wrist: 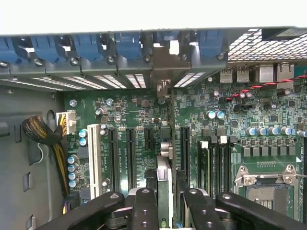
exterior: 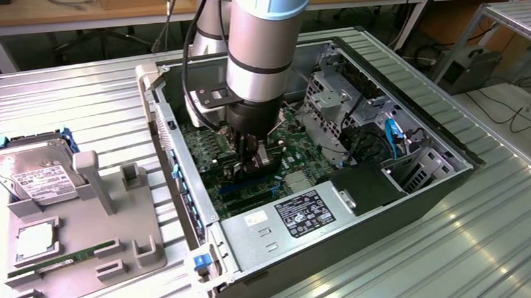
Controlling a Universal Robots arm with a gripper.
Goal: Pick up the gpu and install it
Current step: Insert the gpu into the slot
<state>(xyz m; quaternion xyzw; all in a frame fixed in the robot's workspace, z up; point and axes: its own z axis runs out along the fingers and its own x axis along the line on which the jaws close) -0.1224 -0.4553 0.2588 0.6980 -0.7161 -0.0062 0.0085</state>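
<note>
One gripper (exterior: 255,164), hanging from the grey arm (exterior: 260,50), reaches down into the open computer case (exterior: 426,183) lying on its side on the ribbed metal counter (exterior: 69,96). In the wrist view the gripper (wrist: 164,201) has its black fingers (wrist: 144,208) pressed in on either side of the gpu (wrist: 164,177), pinching it edge-on; the card stands upright between them, its silver bracket end reaching toward the rear slot openings of the case. The card sits directly over the green motherboard (wrist: 124,115), among the long black expansion slots (wrist: 130,158), with a white slot (wrist: 94,160) a few rows to one side; whether its edge is seated in a slot cannot be told. Beyond the card, blue slot clips (wrist: 86,48) line the case's rear wall. In the exterior view, a power supply with a label (exterior: 305,214) lies just in front of the gripper. Well apart from it, toward the exterior view's left, a grey parts holder (exterior: 100,227) carries a hard drive (exterior: 32,174) and a RAM stick (exterior: 62,260).
</note>
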